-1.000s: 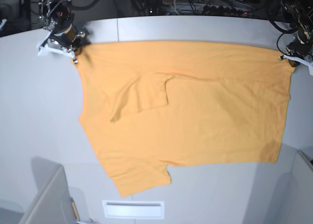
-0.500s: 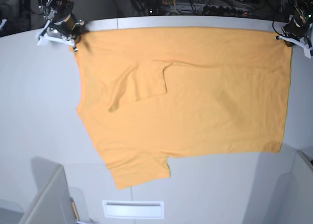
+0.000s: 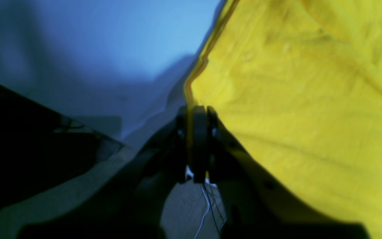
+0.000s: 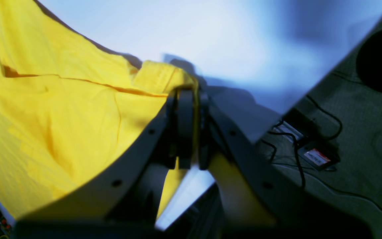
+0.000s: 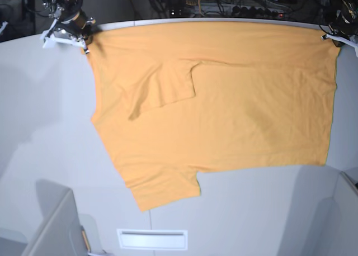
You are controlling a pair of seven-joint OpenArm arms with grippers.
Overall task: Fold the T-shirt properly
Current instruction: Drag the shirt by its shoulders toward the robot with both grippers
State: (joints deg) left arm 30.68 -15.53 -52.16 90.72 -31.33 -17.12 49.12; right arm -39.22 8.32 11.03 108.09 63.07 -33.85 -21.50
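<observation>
The T-shirt (image 5: 224,99) is big and orange-yellow; it lies spread out on the pale grey tabletop (image 5: 39,116) and fills most of the base view; its top edge runs along the far edge of the tabletop, at the top of the frame. 1 sleeve is folded in over the body, a bit left of the middle; the other sleeve sticks out toward the lower middle of the frame.

The right end effector (image 5: 84,39) is in the upper left of the base view; it is pinched tight on the upper left corner of the T-shirt. In the right wrist view the right end effector (image 4: 186,99) has its 2 black fingers pressed together with yellow cloth between them; a small folded bit of the T-shirt (image 4: 61,109) bunches up just beside the tips; the cloth fills the left of that frame.

The left end effector (image 5: 330,38) is in the upper right of the base view; it is clamped on the upper right corner of the T-shirt. In the left wrist view the left end effector (image 3: 196,111) is squeezed closed on the edge of the T-shirt (image 3: 293,99); the cloth fills the right of that frame, and the tabletop (image 3: 95,49) looks bluish on the left; this picture is blurry.
</observation>
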